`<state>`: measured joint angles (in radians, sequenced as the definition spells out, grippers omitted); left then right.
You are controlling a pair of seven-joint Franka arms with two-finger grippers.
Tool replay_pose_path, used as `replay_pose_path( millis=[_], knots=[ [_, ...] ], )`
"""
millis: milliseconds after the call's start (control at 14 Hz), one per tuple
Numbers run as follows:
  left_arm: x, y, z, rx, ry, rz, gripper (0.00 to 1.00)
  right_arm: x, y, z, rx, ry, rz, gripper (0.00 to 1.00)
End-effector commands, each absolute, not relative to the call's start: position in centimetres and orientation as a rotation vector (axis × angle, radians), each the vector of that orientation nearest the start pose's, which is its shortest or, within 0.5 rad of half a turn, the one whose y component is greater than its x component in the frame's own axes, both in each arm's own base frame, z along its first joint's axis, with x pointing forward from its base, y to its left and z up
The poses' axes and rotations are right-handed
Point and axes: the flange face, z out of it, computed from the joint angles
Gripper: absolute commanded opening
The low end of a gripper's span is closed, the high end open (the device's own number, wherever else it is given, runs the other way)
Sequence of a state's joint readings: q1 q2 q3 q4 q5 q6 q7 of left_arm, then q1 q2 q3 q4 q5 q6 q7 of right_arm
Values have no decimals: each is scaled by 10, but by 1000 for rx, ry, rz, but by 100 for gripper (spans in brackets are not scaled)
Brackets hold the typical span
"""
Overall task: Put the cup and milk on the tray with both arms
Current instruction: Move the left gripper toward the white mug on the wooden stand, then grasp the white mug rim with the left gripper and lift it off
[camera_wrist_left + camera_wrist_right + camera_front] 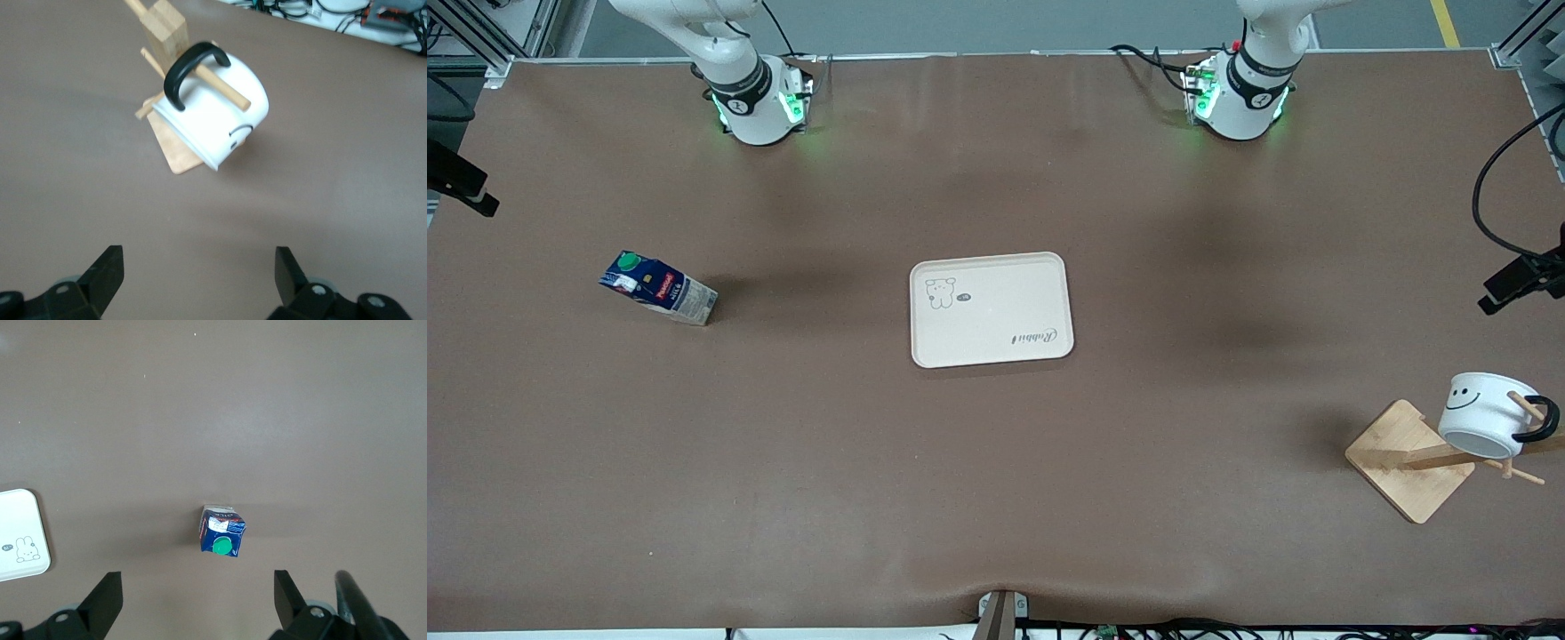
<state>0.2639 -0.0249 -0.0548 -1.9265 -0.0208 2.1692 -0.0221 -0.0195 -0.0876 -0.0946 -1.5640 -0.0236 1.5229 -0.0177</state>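
Wooden rack (1409,471) peg holds cup (1485,413) handle.

Cream tray (991,309) lies mid-table; blue milk (657,288) stands at its nine o'clock; smiley white cup (1485,414) hangs on a peg at four o'clock.

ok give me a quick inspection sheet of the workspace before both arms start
surface: brown table, bare between items
tray: mid-table, nothing on it
milk: upright, toward the right arm's end
cup: hung by its handle on a peg of the wooden rack, toward the left arm's end
clutter: nothing seen
left gripper: open, above the cup
right gripper: open, above the milk
cables: black leads at the table's edges
surroundings: metal frame, grey floor
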Motion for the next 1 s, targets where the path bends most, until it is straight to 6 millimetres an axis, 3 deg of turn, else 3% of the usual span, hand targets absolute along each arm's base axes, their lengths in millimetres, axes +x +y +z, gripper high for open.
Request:
replay_pose_path(
  millis=[0,214,357,571,786,929],
  knots=[
    [564,128,504,-3061,-409,-578,100,520,-67,674,-3149,178,-78,100],
    [584,131,472,-3094,-492,-653,100,520,-68,674,-3149,181,-78,100],
    [596,132,454,-3079,-449,-704,94,520,-68,674,-3149,181,-78,100],
    [610,139,433,-3053,-357,-763,94,520,-68,674,-3149,181,-78,100],
    [624,131,422,-3059,-335,-775,63,520,-68,674,-3149,181,-78,100],
    [629,118,423,-3068,-301,-787,33,520,-68,674,-3149,181,-78,100]
  ],
)
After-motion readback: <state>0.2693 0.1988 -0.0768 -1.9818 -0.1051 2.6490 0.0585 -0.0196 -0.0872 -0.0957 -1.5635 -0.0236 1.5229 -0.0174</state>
